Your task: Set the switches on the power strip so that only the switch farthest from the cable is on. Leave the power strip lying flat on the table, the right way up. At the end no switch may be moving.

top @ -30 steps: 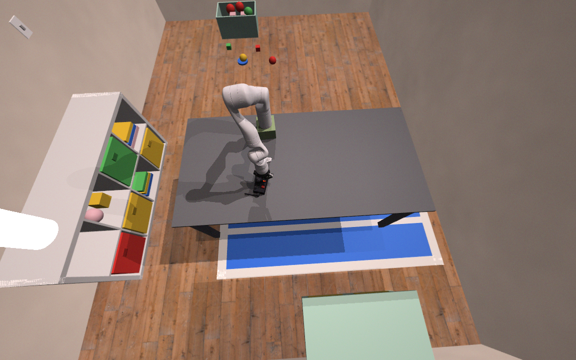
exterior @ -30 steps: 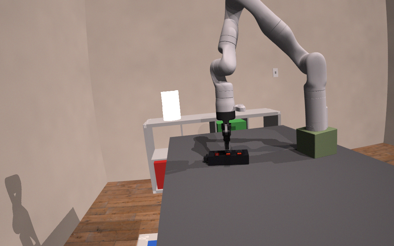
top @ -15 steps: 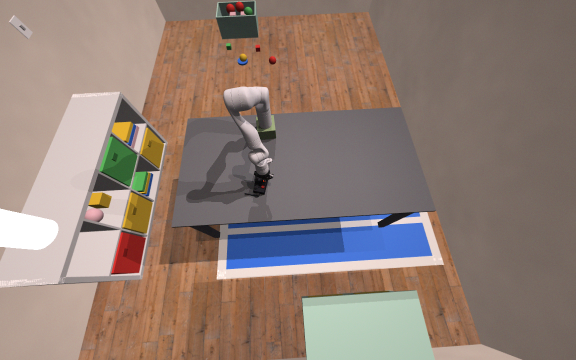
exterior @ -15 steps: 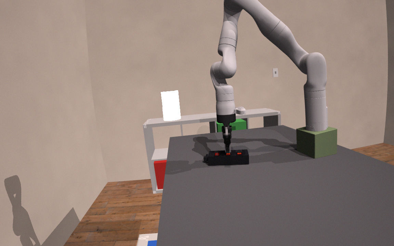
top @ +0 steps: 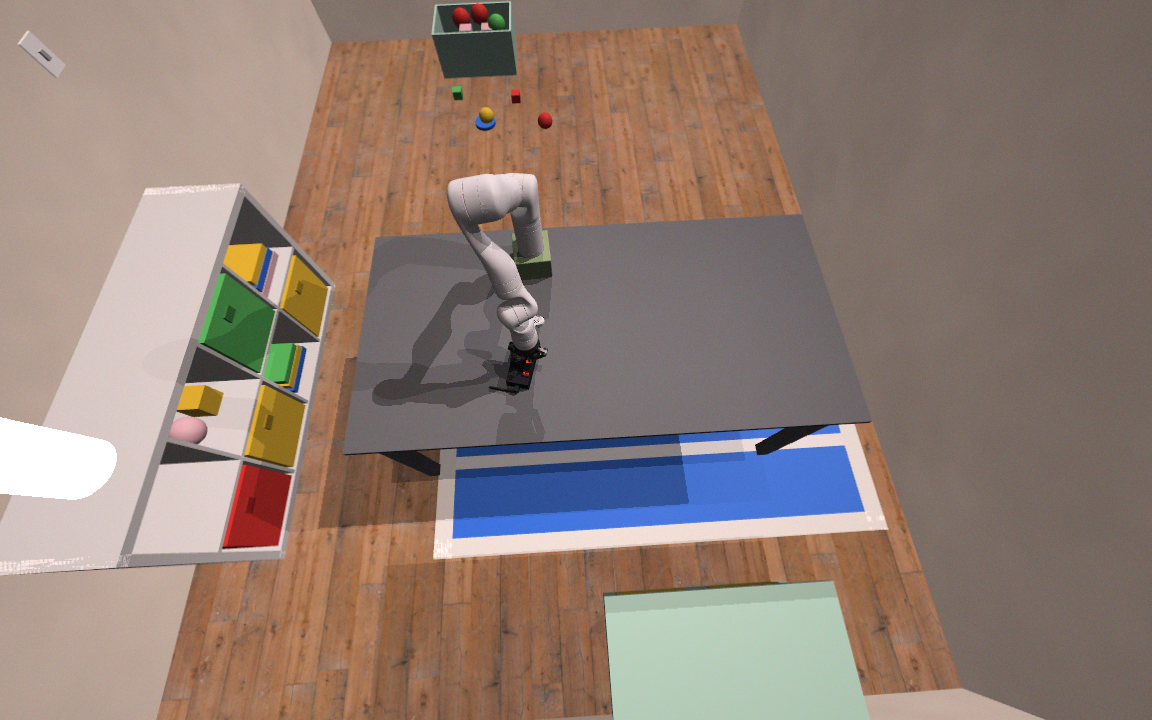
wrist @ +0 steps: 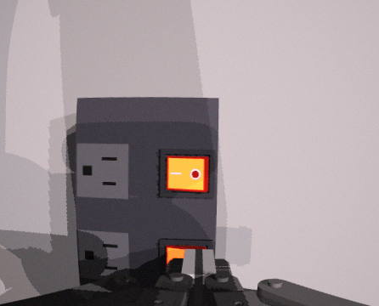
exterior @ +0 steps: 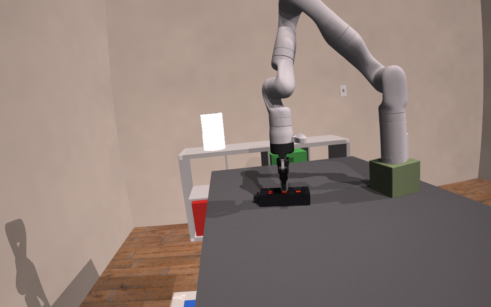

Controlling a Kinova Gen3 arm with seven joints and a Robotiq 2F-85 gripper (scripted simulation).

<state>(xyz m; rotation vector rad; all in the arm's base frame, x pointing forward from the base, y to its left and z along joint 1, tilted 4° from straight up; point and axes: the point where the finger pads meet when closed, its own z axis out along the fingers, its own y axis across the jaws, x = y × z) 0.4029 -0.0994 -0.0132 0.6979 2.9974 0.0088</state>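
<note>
The black power strip [exterior: 283, 195] lies flat on the grey table, with its cable stub [exterior: 256, 198] at the left end. It has three switches in a row, and all show red-orange in the side view. My gripper [exterior: 284, 187] [wrist: 198, 267] points straight down, shut and empty, with its fingertips on the middle switch. In the wrist view the switch farthest from the cable [wrist: 188, 173] glows orange. It sits beyond my fingertips [wrist: 198, 267], beside a socket [wrist: 103, 170]. My gripper body hides the switch nearest the cable in this view. The strip also shows in the overhead view [top: 522, 368].
The arm's green base block [exterior: 394, 176] stands on the table to the right of the strip. A white shelf unit [top: 204, 376] with coloured bins stands beyond the table's left edge. The table's near edge is close to the strip.
</note>
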